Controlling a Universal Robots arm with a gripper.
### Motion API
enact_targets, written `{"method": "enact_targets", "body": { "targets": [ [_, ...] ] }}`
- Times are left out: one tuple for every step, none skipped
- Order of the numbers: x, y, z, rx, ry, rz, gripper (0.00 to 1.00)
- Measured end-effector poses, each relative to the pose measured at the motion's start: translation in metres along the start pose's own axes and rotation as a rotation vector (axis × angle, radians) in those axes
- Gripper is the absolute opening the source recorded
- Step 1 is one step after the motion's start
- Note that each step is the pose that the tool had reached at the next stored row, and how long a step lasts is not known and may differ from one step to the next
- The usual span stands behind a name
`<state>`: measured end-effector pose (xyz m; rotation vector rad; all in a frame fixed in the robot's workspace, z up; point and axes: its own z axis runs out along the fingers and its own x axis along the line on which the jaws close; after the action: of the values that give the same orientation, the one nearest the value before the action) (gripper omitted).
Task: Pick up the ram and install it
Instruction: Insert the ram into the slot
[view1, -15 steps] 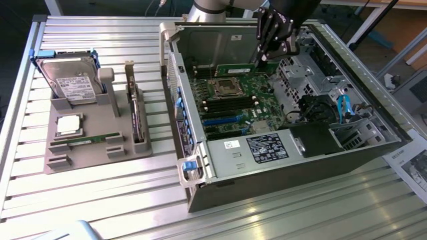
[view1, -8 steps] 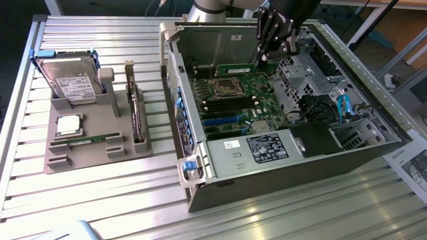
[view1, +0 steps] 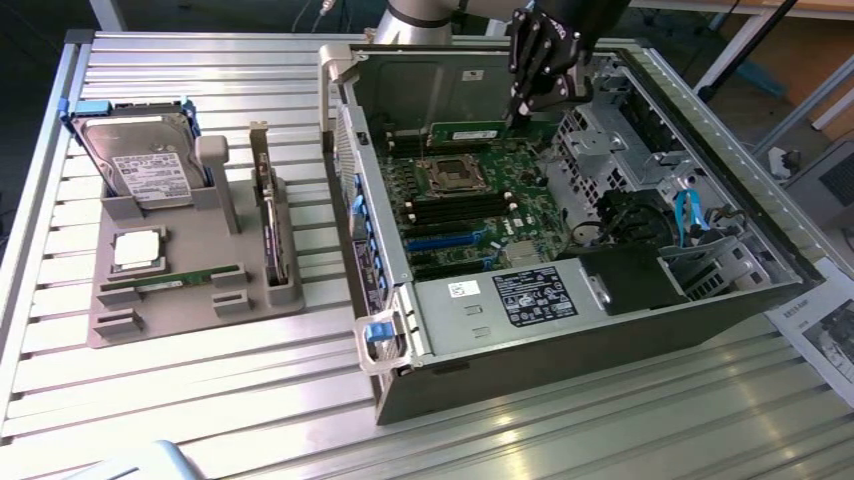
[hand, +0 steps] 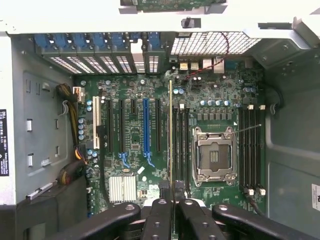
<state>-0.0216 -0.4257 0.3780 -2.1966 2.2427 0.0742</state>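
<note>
Fingers (hand: 159, 210) nearly closed, clamping the ram (view1: 467, 132) at one end (board held on edge) over the motherboard (hand: 135, 100), near the processor socket (hand: 214, 152).

From off the arm and high above the slatted table (view1: 200, 400), looking down at a slant, taking in most of its top: from the grey parts tray (view1: 200, 245) by the edge at the exterior view's left across to the open computer case (view1: 561, 340). From the wrist, hanging close over that case and facing straight into it past the gripper (hand: 171, 189). Sharing between both views the motherboard (view1: 467, 215), the processor socket (view1: 451, 176) and the ram (view1: 470, 132), appearing edge-on from the wrist.
</note>
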Motion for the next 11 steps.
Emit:
{"method": "enact_targets", "body": {
  "targets": [
    [-0.002,0.0,0.0004,0.0,0.0,0.0,0.12],
    [-0.004,0.0001,0.0008,0.0001,0.0,0.0,0.12],
    [-0.007,0.0001,0.0015,0.0,0.0002,0.0,0.12],
    [-0.01,0.0001,0.0022,0.0,0.0002,0.0,0.12],
    [-0.012,0.0002,0.0027,0.0,0.0001,0.0,0.12],
    [-0.014,0.0002,0.0032,0.0,0.0001,0.0,0.12],
    [-0.017,0.0002,0.0037,0.0,0.0001,0.0,0.12],
    [-0.019,0.0003,0.0041,0.0,0.0003,0.0,0.12],
    [-0.021,0.0003,0.0046,0.0,0.0003,0.0,0.12],
    [-0.023,0.0003,0.005,0.0,0.0002,0.0,0.12],
    [-0.025,0.0003,0.0055,0.0,0.0001,0.0,0.12]
  ]
}}
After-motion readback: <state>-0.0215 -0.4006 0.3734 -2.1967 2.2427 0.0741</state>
